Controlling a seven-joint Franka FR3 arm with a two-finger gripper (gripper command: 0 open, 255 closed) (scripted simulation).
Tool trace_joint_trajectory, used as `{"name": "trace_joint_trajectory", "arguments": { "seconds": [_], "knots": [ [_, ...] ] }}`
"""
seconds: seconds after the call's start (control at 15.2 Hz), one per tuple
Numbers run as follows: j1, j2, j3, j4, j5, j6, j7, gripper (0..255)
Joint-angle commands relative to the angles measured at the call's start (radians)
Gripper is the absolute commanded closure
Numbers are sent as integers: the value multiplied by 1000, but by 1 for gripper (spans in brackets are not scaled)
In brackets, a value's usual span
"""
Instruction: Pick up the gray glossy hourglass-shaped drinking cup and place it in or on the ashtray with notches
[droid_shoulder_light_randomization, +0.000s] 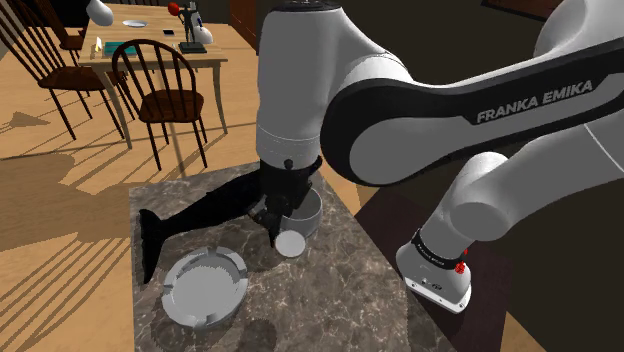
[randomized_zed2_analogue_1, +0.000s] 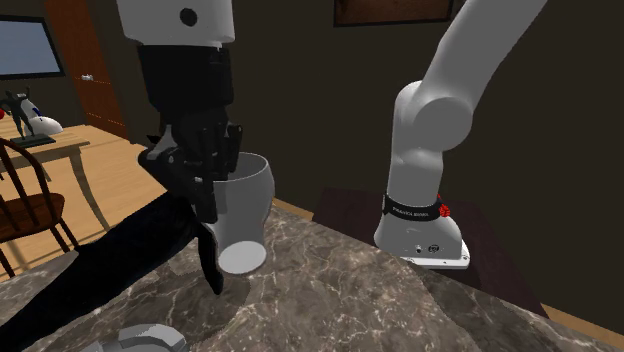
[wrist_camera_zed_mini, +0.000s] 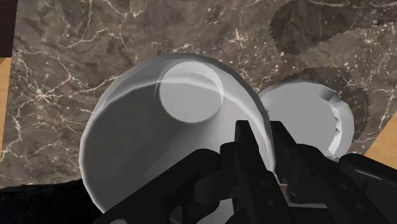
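A grey glossy cup with a narrowed lower part hangs tilted just above the marbled tabletop, its flat base showing. My black gripper is shut on the cup's rim, one finger inside the wall and one outside. The second exterior view shows the cup clasped by the gripper. In the wrist view the fingers pinch the cup wall. The notched grey ashtray lies on the tabletop toward the shoulder view's lower left of the cup, and beside the cup in the wrist view.
The arm's base stands on a dark stand at the shoulder view's right. A wooden dining table with chairs stands farther back on the wooden floor. The marbled top's edge runs close behind the cup.
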Motion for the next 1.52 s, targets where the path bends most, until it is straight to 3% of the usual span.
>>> {"name": "trace_joint_trajectory", "arguments": {
  "seconds": [0.0,0.26,0.46,0.66,0.79,1.45],
  "knots": [
    [-37,82,47,84,-45,3,49,255],
    [-110,281,158,257,-187,7,177,255],
    [-128,467,230,400,-354,-11,309,255],
    [-60,664,236,564,-534,-65,437,255],
    [43,822,206,734,-661,-138,514,255],
    [61,851,168,637,-690,-18,531,255]
  ]
}}
